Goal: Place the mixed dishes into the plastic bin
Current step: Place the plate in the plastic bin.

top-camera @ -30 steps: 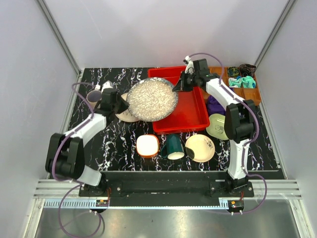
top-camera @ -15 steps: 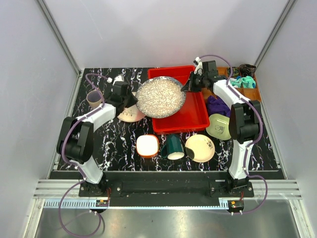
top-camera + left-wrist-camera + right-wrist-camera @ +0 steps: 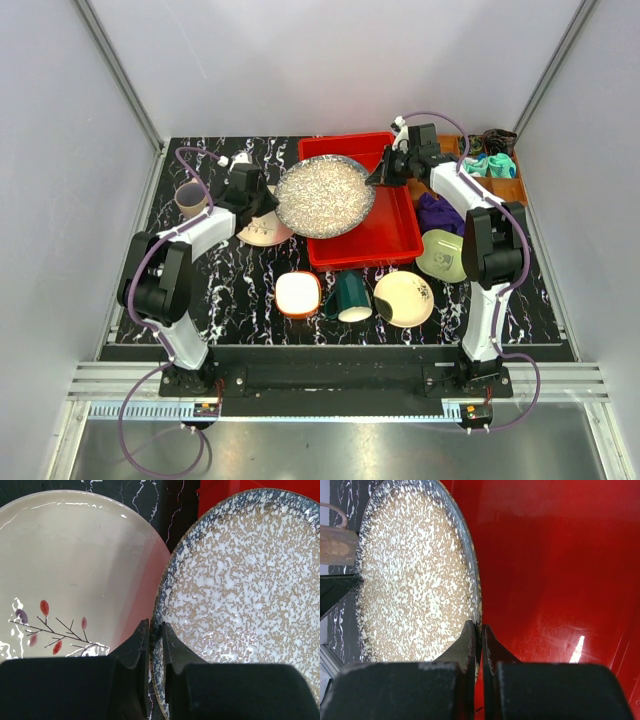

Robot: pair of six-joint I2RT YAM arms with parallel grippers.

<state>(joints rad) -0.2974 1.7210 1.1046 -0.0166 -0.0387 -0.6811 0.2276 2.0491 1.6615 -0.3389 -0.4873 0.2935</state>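
Note:
Both grippers hold the big speckled grey plate (image 3: 325, 196) (image 3: 240, 590) (image 3: 415, 575) above the left part of the red plastic bin (image 3: 390, 225) (image 3: 550, 565). My left gripper (image 3: 268, 200) (image 3: 156, 627) is shut on its left rim, my right gripper (image 3: 378, 175) (image 3: 478, 629) is shut on its right rim. A pink-cream plate (image 3: 262, 231) (image 3: 70, 575) lies under the left gripper. The orange-white bowl (image 3: 298, 293), dark green mug (image 3: 351, 295), pale yellow plate (image 3: 404, 298), light green bowl (image 3: 438, 254) and mauve cup (image 3: 188, 199) sit on the table.
A purple cloth (image 3: 434, 212) lies right of the bin. A brown compartmented tray (image 3: 490, 170) with teal cloths stands at the back right. The black marbled table (image 3: 235, 290) ends at white walls on three sides.
The plate moved right, from about half over the left edge of the bin to over its left part, carried by both grippers; since half a second ago it has barely shifted.

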